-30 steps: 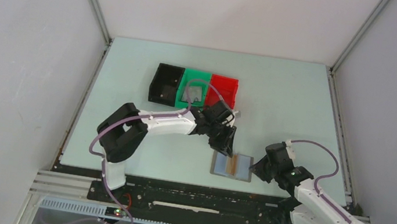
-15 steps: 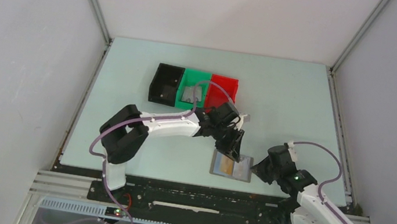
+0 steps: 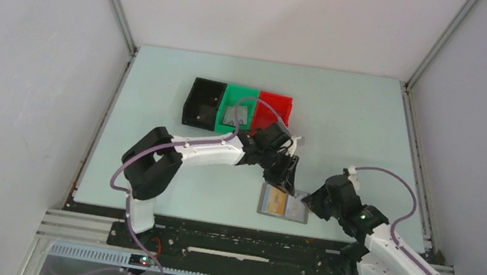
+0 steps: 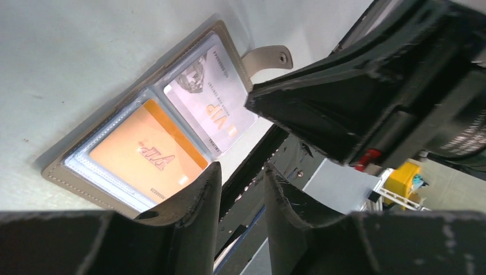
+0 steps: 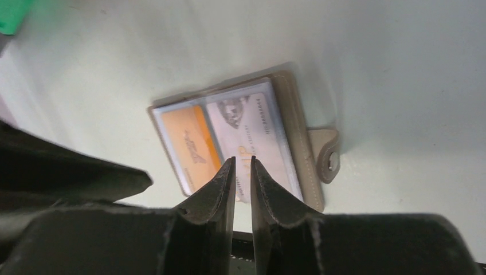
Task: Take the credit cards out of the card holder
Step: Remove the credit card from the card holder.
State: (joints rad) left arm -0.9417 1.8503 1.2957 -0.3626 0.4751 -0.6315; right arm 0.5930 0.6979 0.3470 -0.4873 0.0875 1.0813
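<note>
Your right claw (image 5: 242,162) has crept in since a second ago. Its tips, a sliver apart and gripping nothing, now sit over the grey card (image 5: 246,123) and hide its near edge. The card holder (image 5: 296,134) lies open beneath, with the tan-orange card (image 5: 189,143) left of the tips, both pocketed. Beyond, your left claw (image 4: 242,168) has slid over the holder's far edge, fingers parted, empty. What the green bin (image 3: 237,113) farther back holds is too small to tell.
</note>
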